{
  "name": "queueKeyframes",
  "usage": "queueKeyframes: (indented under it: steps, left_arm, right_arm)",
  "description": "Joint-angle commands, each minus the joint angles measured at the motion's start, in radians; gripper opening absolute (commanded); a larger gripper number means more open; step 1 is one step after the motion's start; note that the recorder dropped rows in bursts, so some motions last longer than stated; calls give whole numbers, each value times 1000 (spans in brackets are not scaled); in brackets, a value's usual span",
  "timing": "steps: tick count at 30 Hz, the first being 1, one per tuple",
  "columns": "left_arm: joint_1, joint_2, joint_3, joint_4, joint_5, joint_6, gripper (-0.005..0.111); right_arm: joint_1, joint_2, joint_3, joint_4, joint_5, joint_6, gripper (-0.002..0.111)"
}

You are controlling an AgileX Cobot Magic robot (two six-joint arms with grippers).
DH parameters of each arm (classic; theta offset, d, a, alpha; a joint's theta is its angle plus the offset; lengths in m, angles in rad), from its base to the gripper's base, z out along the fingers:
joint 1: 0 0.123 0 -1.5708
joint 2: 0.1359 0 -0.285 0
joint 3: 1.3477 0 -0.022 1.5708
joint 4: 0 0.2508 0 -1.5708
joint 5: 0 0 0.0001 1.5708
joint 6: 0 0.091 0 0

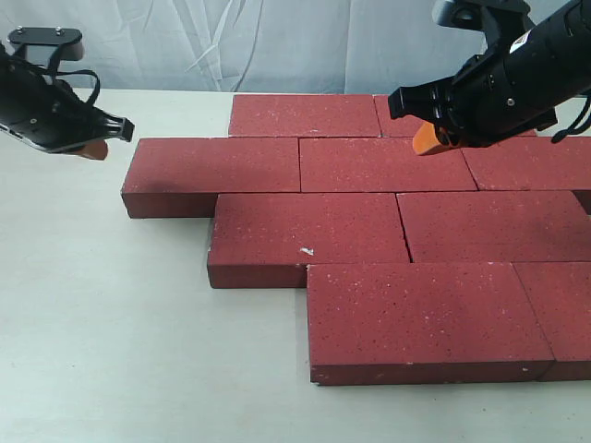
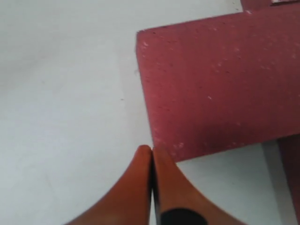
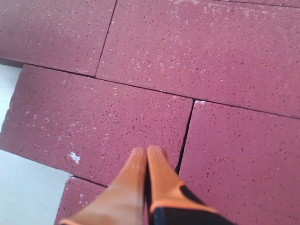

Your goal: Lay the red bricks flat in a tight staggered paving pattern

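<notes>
Pale table (image 1: 102, 323) (wrinkled backdrop (image 1: 277, 46)) bears red bricks (image 1: 369, 166).

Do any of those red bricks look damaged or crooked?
Only one oddity: a small white chip near the front edge of the left brick in the second row from the front. The other bricks lie flat and staggered.

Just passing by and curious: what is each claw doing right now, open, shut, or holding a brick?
Left claw: shut, holding nothing.
Right claw: shut, holding nothing, over the red bricks.
</notes>
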Motion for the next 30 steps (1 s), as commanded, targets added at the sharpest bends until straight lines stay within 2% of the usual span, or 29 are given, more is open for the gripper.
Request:
queueKeyframes:
  steps: [1,7,13,24,30]
  left_arm:
    - [-63,-8,-3,-17,60,-22,0]
    - [-136,-8,-3,-12,92,-25,0]
    - [-177,-8,-3,-19,108,-25,0]
    - [-179,40,37,-27,130,-25,0]
    - [-179,105,41,-98,128,-16,0]
  right_arm:
    - [-4,-5,1,-8,7,-6,-1]
    - [-4,-5,1,-8,7,-6,-1]
    - [-4,-5,1,-8,7,-6,-1]
    - [-4,-5,1,-8,9,-6,-1]
    - [-4,-5,1,-8,9,-6,-1]
